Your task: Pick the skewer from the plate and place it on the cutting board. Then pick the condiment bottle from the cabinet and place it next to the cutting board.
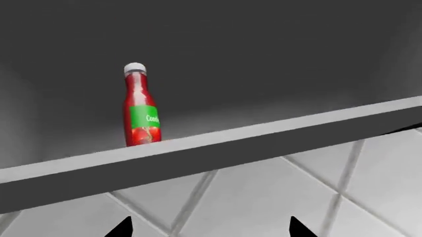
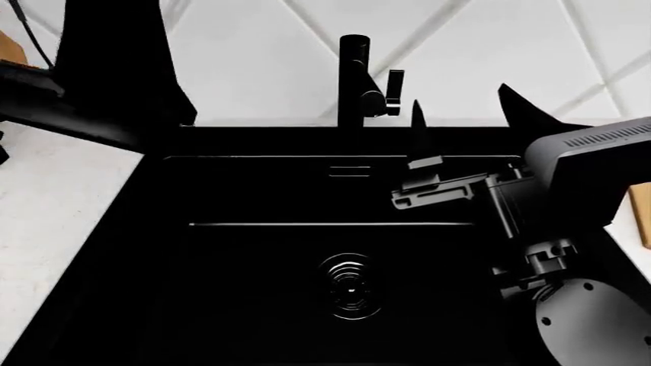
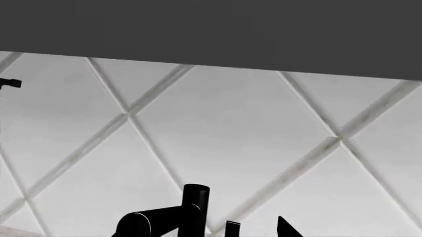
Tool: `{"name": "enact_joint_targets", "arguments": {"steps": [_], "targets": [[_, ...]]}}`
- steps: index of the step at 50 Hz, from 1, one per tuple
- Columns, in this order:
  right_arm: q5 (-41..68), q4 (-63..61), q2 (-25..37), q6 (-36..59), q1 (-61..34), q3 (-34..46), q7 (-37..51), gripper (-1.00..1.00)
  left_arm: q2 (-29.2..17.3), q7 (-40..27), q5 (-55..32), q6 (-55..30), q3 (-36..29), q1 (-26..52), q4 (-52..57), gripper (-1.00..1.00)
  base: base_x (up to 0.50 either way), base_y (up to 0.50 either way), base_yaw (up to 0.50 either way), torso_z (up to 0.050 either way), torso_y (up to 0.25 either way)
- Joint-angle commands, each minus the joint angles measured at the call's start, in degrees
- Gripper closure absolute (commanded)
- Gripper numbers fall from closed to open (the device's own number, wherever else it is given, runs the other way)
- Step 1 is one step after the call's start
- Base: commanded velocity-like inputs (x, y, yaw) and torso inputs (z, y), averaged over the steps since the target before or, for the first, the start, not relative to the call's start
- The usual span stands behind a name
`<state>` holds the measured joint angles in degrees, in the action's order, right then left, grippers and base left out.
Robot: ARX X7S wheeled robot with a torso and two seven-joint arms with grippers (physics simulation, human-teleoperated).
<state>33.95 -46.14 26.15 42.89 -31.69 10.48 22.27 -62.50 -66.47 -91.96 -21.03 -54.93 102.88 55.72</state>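
Note:
The condiment bottle (image 1: 140,106), red with a white cap and a green label band, stands upright on the cabinet shelf (image 1: 218,148) in the left wrist view. My left gripper (image 1: 211,231) is open below and in front of the shelf, apart from the bottle, with nothing between its fingertips (image 1: 122,229). In the head view my right gripper (image 2: 470,118) stands open and empty over the sink's back right, near the faucet (image 2: 356,76). The skewer and the plate are out of view. A strip of light wood (image 2: 642,217) at the right border may be the cutting board.
A black sink (image 2: 244,305) with a round drain (image 2: 350,288) fills the head view. My left arm (image 2: 112,69) rises out of the top left. White diamond-tiled wall (image 3: 218,128) runs behind the faucet, under the dark cabinet underside (image 3: 211,29). White counter (image 2: 51,229) lies at the left.

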Motion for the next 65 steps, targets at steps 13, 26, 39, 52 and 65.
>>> {"name": "enact_joint_targets", "arguments": {"steps": [13, 26, 39, 52, 65], "targets": [[1.1, -0.8, 0.7, 1.4, -2.9, -0.1, 0.9, -1.0, 5.7, 3.7, -3.7, -9.7, 2.0, 14.7, -15.3, -1.0, 0.0, 0.0, 0.0, 0.0, 0.0], [1.6, -0.8, 0.7, 2.0, -3.6, 0.2, 1.3, -1.0, 11.8, 9.4, -3.5, -12.9, 1.0, 18.4, -30.4, -1.0, 0.0, 0.0, 0.0, 0.0, 0.0], [3.6, -1.6, 0.8, 4.3, -5.3, -0.5, 2.4, -1.0, 19.3, 16.3, 0.8, -15.0, -0.3, 22.9, -47.0, -1.0, 0.0, 0.0, 0.0, 0.001, 0.0], [4.8, -2.4, 1.0, 5.5, -5.9, -0.8, 3.4, -1.0, 25.8, 21.2, 4.2, -16.2, -1.6, 25.8, -60.9, -1.0, 0.0, 0.0, 0.0, 0.002, 0.0], [5.3, -2.7, 1.4, 5.5, -5.7, -1.0, 3.7, -1.0, 34.1, 27.4, 9.3, -16.6, -4.0, 28.2, -77.8, -1.0, 0.0, 0.0, 0.0, 0.001, 0.0]]}}
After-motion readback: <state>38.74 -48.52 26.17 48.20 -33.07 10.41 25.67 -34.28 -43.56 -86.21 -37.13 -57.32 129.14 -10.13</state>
